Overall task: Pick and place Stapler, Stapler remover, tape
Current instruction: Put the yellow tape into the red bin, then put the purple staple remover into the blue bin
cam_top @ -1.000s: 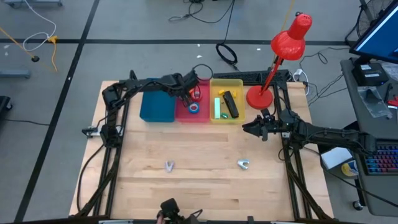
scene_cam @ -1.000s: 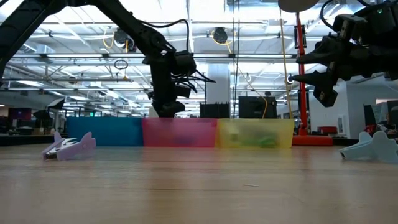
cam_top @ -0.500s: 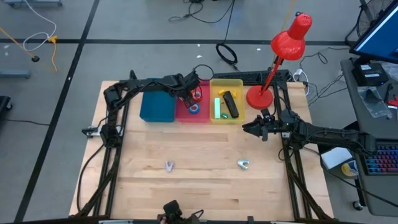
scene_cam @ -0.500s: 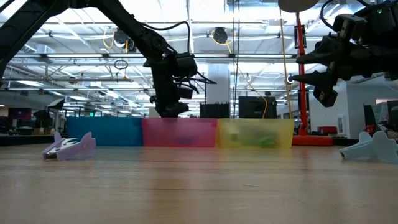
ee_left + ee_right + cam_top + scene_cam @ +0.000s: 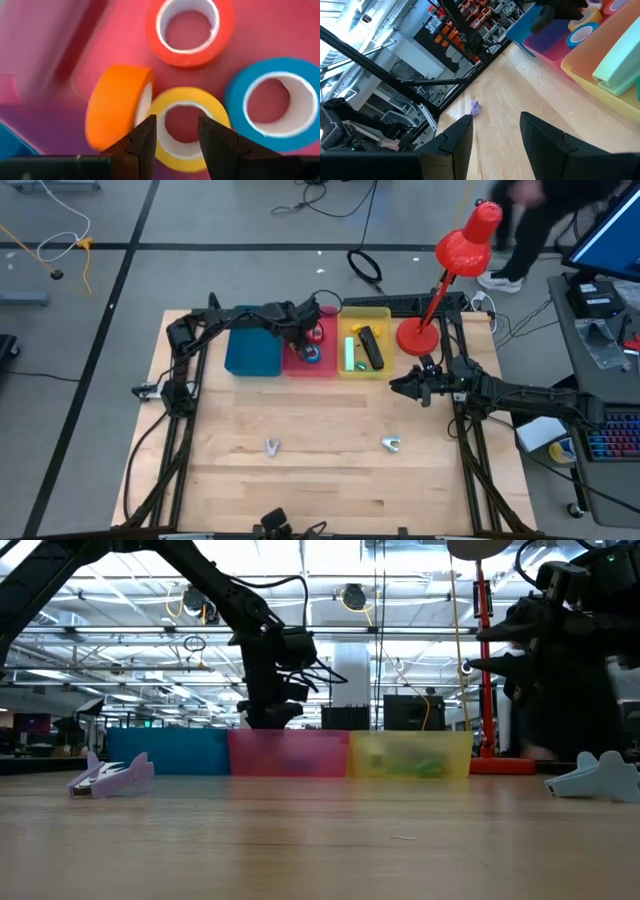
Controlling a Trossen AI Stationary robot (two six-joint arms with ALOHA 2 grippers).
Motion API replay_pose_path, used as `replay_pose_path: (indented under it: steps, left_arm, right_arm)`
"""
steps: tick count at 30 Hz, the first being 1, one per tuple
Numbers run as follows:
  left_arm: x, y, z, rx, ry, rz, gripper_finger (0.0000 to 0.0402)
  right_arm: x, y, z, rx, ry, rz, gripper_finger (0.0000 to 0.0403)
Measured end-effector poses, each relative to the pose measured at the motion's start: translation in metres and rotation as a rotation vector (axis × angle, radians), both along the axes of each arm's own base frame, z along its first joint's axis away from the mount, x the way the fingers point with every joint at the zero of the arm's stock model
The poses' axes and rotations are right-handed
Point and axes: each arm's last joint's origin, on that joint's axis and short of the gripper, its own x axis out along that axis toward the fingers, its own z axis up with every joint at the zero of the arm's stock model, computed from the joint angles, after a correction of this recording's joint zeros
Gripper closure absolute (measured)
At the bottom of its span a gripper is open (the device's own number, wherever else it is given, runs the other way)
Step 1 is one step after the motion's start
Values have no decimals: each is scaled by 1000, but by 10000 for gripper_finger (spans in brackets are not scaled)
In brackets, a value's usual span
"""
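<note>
Left wrist view: showed glossy ring-shaped tape rolls with pale cores, lying close together in smooth pink bin. Found left gripper narrowly parted above yellow roll, gripping nothing. Saw right gripper apart, empty, over bare wood.

Four tape rolls sit together in the pink bin near the worktop's far edge: a red roll, a blue roll and a yellow roll lying flat, and an orange roll standing on edge against the yellow one.

Two pale staple removers, one lilac and one grey, lie well apart toward the worktop's near edge.
</note>
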Motion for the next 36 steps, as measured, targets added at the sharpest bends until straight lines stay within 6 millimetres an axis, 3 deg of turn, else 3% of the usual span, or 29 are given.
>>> replay_pose_path:
  steps: [6, 17, 24, 28, 36]
  left_arm:
    - [0, 0, 8, 33, -22, 35, 259]
    - [-12, -2, 58, 167, -93, 71, 259]
    - [-5, -5, 59, 58, -207, 33, 259]
    - [-6, -8, 53, 10, -172, 21, 259]
    - [-15, 6, 36, -154, -161, 88, 259]
  right_arm:
    - [0, 0, 0, 1, -3, 0, 248]
    - [0, 0, 1, 0, -9, 0, 248]
    - [0, 0, 1, -4, -12, 8, 248]
    - [0, 1, 1, -4, -13, 44, 248]
    - [0, 1, 1, -10, -13, 50, 248]
